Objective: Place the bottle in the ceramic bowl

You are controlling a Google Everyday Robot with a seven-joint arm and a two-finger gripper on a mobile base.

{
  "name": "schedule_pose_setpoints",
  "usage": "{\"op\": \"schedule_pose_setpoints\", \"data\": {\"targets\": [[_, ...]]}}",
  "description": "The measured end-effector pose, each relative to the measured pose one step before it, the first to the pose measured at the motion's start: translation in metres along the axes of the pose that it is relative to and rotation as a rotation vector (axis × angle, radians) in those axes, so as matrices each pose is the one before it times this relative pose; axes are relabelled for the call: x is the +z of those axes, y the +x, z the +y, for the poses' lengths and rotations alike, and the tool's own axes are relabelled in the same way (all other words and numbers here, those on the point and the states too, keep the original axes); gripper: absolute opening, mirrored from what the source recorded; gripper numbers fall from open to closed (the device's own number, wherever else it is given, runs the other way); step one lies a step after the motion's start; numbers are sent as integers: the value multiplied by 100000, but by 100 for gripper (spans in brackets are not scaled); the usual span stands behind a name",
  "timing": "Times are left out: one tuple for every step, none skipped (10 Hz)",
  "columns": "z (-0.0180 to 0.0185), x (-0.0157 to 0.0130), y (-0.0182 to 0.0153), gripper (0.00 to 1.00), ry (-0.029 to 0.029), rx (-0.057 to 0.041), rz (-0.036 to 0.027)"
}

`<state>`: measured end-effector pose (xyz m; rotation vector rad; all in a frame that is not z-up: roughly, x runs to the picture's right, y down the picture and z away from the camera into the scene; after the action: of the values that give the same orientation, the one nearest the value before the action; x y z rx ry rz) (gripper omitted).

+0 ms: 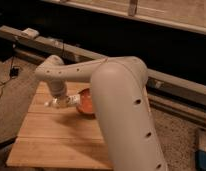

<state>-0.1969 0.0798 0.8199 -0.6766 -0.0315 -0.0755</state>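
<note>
— Where's the bottle (66, 101)?

— Held in the shut jaws of the gripper (58, 102), clear of the wood. It's small, slim and white, lying roughly level, its far end sticking out of the jaws toward the bowl.

— And the ceramic bowl (86, 104)?

— Just beyond the jaws on that same side, upright. It's shallow and round, glossy orange-red inside with a darker rim. The bottle's free end reaches about to its near rim; the arm hides its far part.

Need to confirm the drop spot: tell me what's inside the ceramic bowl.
The visible part of the ceramic bowl shows only orange glaze. The arm covers its right side. The claw holds the bottle at its left rim.
</note>
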Motion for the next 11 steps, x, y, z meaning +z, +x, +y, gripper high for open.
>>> {"op": "schedule_pose_setpoints", "data": {"targets": [[-721, 764, 1837, 0, -1295, 4330, -252], [-538, 527, 1090, 0, -802, 3134, -723], [-757, 599, 1496, 0, -818, 4552, -1254], [-383, 189, 1173, 0, -411, 3139, -381], [-280, -5, 614, 0, 43, 2128, -655], [-190, -40, 703, 0, 262, 2272, -600], [-19, -158, 445, 0, 302, 1459, -487], [-154, -138, 830, 5, 531, 2192, -391], [-139, -327, 807, 17, 788, 2328, -552], [-100, -257, 488, 27, 511, 1456, -311], [-68, -203, 323, 35, 290, 1005, -211]]}}
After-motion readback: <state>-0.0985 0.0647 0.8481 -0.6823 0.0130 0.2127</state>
